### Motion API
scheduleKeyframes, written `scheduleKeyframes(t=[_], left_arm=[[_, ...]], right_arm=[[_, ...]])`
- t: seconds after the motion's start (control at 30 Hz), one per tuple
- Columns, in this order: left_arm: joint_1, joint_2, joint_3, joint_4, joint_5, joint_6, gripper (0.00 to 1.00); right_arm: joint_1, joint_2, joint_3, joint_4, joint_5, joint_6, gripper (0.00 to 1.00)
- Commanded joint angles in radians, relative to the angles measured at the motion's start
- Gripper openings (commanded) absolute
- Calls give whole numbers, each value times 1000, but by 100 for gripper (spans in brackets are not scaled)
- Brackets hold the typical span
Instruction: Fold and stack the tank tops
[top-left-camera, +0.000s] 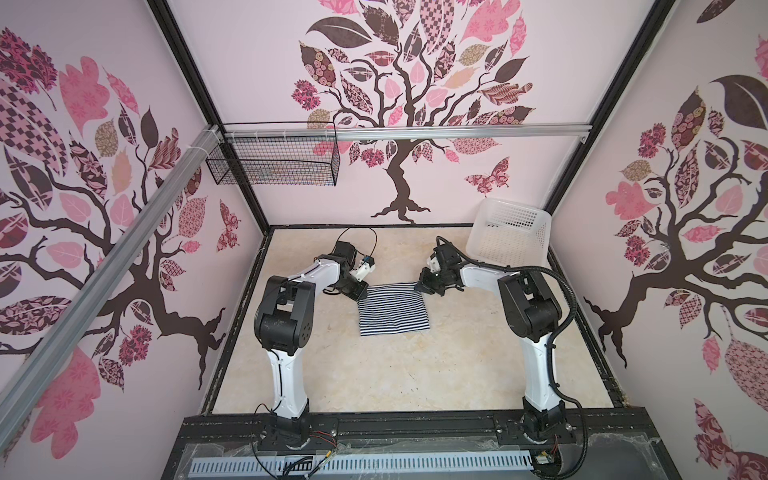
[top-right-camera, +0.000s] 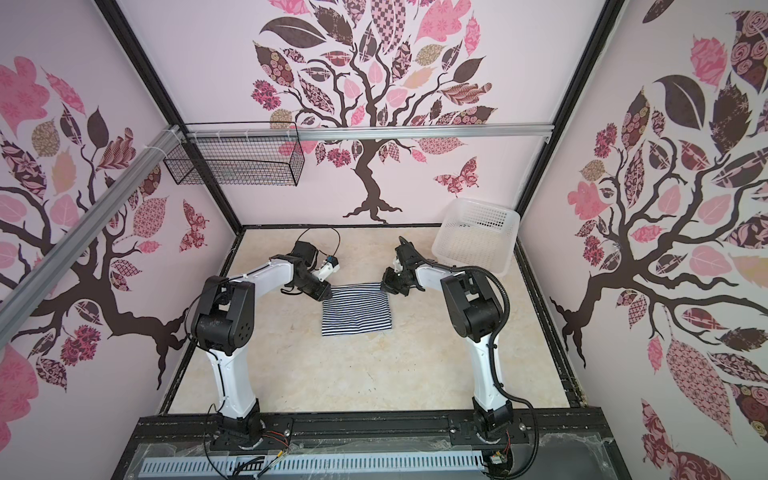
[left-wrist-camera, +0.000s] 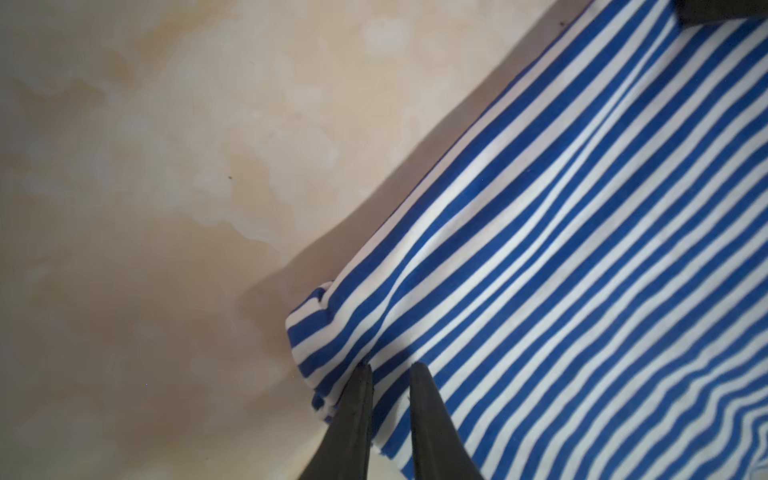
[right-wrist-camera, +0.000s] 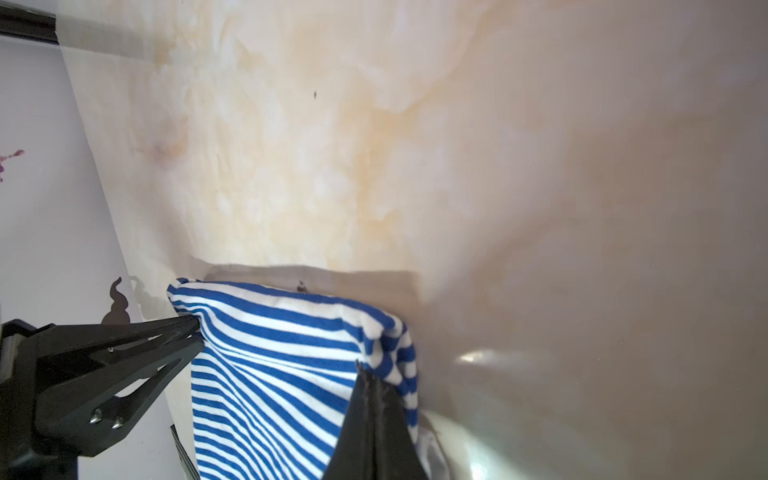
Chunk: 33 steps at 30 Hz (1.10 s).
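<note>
Left gripper (top-left-camera: 362, 296) and right gripper (top-left-camera: 417, 286) at far corners of folded tank top (top-left-camera: 392, 313), long axis crosswise.

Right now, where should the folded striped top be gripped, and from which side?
Pinch the striped top at its two far corners, coming from the left and right ends: it lies as a flat rectangle, and its far edge looks like a rounded fold, so the layers likely stay together.
</note>
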Motion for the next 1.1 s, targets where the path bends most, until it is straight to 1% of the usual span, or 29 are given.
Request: scheduleKeyframes(t=[0.0, 0.1, 0.17, 0.2, 0.3, 0.33, 0.37, 0.43, 0.57, 0.7, 0.83, 1.07], left_arm=[[12, 18, 20, -23, -101, -24, 21], [14, -78, -26, -13, -89, -27, 21], [13, -159, -61, -14, -68, -30, 22], [13, -206, -79, -16, -46, -31, 22], [6, -350, -161, 5, 18, -26, 23], [-2, -396, -197, 20, 29, -19, 23], [-15, -429, -225, 32, 27, -16, 24], [-47, -481, -272, 25, 18, -6, 24], [-73, -506, -328, 15, 34, 2, 24], [-73, -486, -371, 41, 20, 13, 24], [-74, -445, -396, 63, -4, 15, 24], [-73, -391, -420, 74, -36, 29, 23]], right_arm=[[-3, -10, -28, -23, 4, 6, 5], [1, -120, -113, 4, 3, 4, 7], [11, -211, -167, 15, 4, 3, 10], [21, -261, -197, 18, 9, 1, 15], [59, -381, -263, -5, 58, -7, 40], [70, -412, -286, -14, 78, -10, 45], [76, -430, -306, -21, 89, -10, 47], [87, -459, -355, -19, 93, -11, 48], [140, -488, -432, 4, 110, 11, 48], [197, -489, -493, 47, 125, 43, 48], [222, -490, -539, 90, 119, 69, 48], [257, -530, -575, 93, 147, 85, 47]])
